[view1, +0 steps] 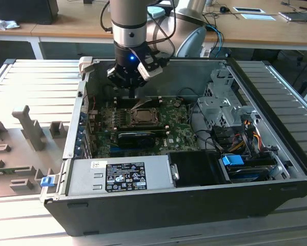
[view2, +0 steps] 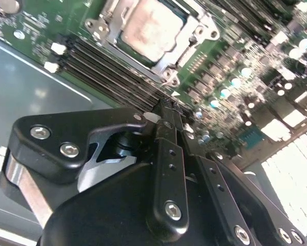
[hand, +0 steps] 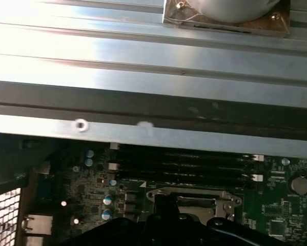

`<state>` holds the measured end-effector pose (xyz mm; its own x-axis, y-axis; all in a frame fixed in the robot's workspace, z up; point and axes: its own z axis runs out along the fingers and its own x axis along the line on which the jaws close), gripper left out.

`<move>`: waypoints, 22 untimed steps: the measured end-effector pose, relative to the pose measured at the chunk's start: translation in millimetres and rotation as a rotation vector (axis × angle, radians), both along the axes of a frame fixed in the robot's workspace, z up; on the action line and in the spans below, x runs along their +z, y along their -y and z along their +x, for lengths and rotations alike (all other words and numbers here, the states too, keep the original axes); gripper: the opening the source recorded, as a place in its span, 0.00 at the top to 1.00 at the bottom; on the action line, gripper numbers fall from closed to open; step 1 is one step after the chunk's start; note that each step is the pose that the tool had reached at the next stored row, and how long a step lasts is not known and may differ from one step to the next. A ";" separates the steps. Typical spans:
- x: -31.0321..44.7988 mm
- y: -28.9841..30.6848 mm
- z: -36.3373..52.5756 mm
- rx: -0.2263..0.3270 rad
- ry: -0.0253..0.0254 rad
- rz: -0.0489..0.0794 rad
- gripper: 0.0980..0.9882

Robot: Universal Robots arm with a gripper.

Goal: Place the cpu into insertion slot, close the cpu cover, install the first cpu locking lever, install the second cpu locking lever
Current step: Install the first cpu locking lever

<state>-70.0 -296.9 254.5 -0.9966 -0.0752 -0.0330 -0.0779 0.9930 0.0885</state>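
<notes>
Gripper (view2: 166, 108) pressed together, holding nothing. Just ahead of its tip: cover (view2: 143, 59) down over chip (view2: 152, 25). Risk: a skewed push skids onto memory slots (view2: 102, 64), gouging motherboard (view2: 35, 31).

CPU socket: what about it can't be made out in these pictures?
- Exterior view: insertion slot too small to tell whether it is latched.
- First wrist view: gripper hides part of the slot.
- Second wrist view: cpu cover cut off by the picture's edge.
</notes>
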 end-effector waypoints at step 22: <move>-2.3 0.2 12.3 0.000 0.0000 0.006 0.99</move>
<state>-57.7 -297.1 252.2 -0.9966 -0.0748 -0.0334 -0.0777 0.9925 0.0945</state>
